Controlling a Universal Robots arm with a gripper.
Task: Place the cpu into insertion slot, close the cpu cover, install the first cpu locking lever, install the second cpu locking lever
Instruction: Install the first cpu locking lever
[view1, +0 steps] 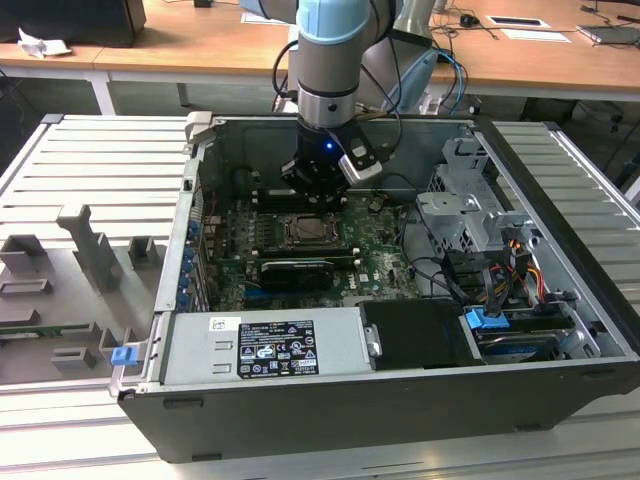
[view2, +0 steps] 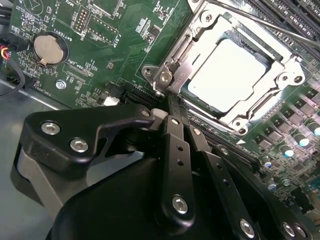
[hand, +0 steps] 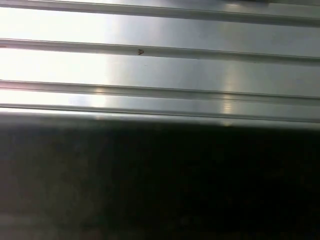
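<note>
The cpu (view2: 230, 75) sits in the insertion slot (view2: 280, 102) with the cpu cover (view2: 197, 37) down over it; the gripper (view2: 172, 102), fingers pressed together and empty, rests at the cover's corner.

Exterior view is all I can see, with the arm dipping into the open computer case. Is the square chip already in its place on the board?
Observer: Yes. In the second wrist view the cpu lies flat in place, pale face up.
Visitor: And the metal frame that goes over it, is that down?
Observer: The cpu cover lies down around the chip, and the chip's face shows through its window.
Visitor: Where is the grabbing part?
Observer: The claw has its fingers drawn together, with the tips at one corner of the cover.
</note>
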